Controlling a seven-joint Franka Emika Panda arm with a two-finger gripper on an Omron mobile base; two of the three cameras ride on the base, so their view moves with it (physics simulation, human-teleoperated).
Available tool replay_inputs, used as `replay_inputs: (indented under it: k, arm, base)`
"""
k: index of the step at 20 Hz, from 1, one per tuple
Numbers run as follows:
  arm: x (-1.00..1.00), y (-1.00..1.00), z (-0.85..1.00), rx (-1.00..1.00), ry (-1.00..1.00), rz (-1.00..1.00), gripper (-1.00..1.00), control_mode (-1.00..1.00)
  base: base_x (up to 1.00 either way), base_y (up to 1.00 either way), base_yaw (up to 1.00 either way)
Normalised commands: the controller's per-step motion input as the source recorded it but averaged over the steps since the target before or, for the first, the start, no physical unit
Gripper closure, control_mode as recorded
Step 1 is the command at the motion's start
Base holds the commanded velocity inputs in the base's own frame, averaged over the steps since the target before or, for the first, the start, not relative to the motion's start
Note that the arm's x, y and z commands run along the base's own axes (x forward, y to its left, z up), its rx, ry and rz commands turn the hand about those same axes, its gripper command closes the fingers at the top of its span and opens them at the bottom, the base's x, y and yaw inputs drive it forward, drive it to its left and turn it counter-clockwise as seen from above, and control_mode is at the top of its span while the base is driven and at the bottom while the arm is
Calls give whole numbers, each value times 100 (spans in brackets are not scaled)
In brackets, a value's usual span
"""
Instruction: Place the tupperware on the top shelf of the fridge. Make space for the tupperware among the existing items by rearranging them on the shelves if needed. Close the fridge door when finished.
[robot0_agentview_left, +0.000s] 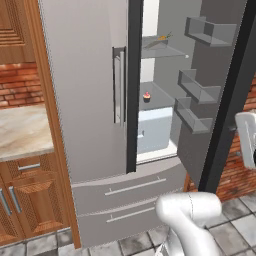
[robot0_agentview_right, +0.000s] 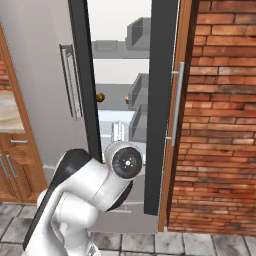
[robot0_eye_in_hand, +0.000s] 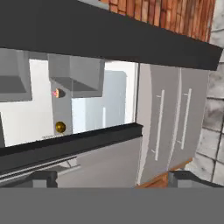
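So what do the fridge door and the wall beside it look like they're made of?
The fridge door looks like smooth grey metal or painted steel, matte, with a silvery handle. The wall looks like rough red brick with pale mortar lines.

no readable text, labels or numbers

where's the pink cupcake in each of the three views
Left base view: the cupcake sits mid-picture on a grey shelf in the open fridge.
Right base view: small, in the open fridge, to the right of the brown ball.
Hand view: left of centre, small, above the brown ball.
Shared landmark: the drawer handles.
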Motion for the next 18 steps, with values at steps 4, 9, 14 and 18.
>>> replay_inputs:
  k: [4,9,14,18]
  arm:
    - [0,-100,0,36,-9,0,-100,-100]
    - [0,-99,0,21,0,0,-100,-100]
    - [23,-68,0,16,4,0,-100,-100]
    - [51,-45,0,12,4,5,-100,-100]
  base:
    - [0,0,0]
    - [0,0,0]
    - [0,0,0]
    - [0,0,0]
